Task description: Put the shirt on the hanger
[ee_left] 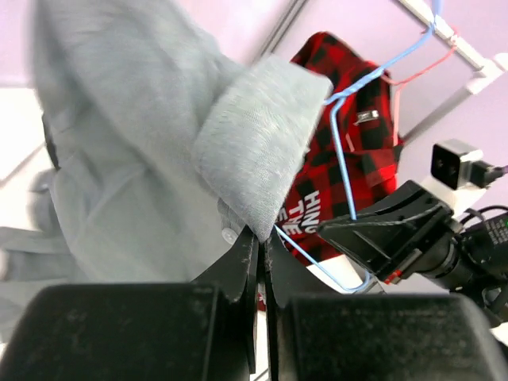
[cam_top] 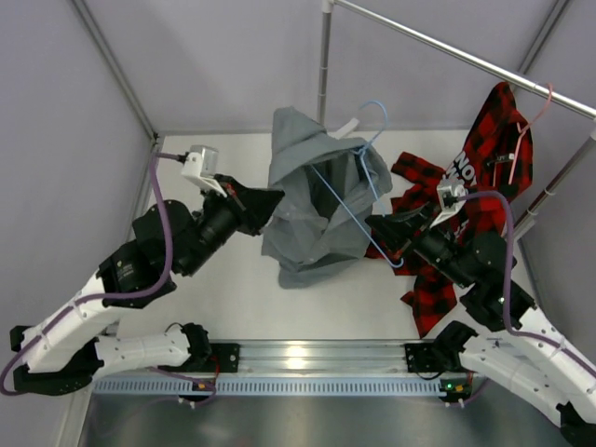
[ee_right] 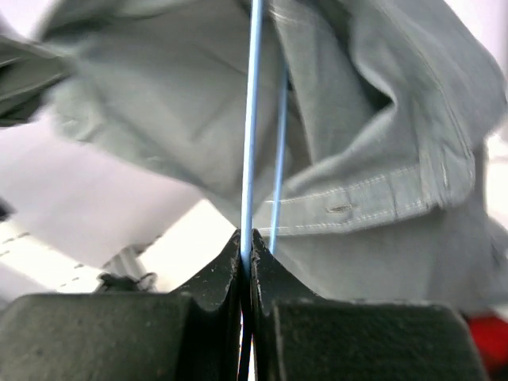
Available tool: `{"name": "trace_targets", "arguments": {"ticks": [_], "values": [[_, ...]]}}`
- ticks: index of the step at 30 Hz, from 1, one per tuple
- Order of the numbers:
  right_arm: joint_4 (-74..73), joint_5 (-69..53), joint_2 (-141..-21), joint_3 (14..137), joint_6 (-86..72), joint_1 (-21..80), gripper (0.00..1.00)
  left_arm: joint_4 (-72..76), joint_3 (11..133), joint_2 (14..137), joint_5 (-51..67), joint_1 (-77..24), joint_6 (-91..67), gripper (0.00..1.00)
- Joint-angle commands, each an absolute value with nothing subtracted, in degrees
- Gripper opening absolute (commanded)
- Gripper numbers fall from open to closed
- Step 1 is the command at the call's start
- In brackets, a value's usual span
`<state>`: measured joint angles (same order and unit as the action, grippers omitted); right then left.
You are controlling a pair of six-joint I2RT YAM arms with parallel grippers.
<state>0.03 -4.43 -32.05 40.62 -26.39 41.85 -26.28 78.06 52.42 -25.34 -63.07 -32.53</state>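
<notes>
Left hand (cam_top: 273, 199) — clamped on the left edge of the shirt (cam_top: 307, 219). Right hand (cam_top: 375, 224) — clamped on the near-right corner of the hanger (cam_top: 358, 219). From there the wire is run far-left beneath the shirt, which is held between both hands over the desk (cam_top: 233, 289).

The shirt (cam_top: 307, 214), grey-green and collared, hangs bunched and lifted over the middle of the desk, nearer the far edge, its folds drooping. The hanger (ee_right: 252, 119), thin light-blue wire, tilts across its right side, partly under cloth, with the hook toward the far edge.
</notes>
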Motion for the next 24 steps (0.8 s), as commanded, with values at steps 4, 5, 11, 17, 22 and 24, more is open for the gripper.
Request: {"name": "trace_targets", "arguments": {"ticks": [4,5,11,17,22,24], "values": [[10.1,-15.8,-33.0,42.2,-24.9,41.8,0.0,-29.4,83.0,64.4,-13.2,-63.5,-27.5,0.0],[10.9,-16.0,-32.6,41.3,-25.0,41.7,0.0,-29.3,84.3,65.4,-11.2,-63.6,-27.3,0.0],[10.8,-20.0,-34.0,39.0,-24.3,42.4,0.0,-29.3,89.9,69.1,-4.0,-63.6,-26.8,0.0],[11.9,-20.0,-36.3,39.9,-24.5,42.3,0.0,-30.1,90.4,70.8,4.0,-63.6,-25.4,0.0],[15.7,-4.8,-35.3,35.4,-27.5,42.3,0.0,-37.4,96.2,71.5,8.9,-63.6,-21.7,0.0],[19.8,-3.3,-34.1,32.6,-28.0,42.3,0.0,-40.7,99.4,72.3,7.6,-63.6,-20.8,0.0]]}}
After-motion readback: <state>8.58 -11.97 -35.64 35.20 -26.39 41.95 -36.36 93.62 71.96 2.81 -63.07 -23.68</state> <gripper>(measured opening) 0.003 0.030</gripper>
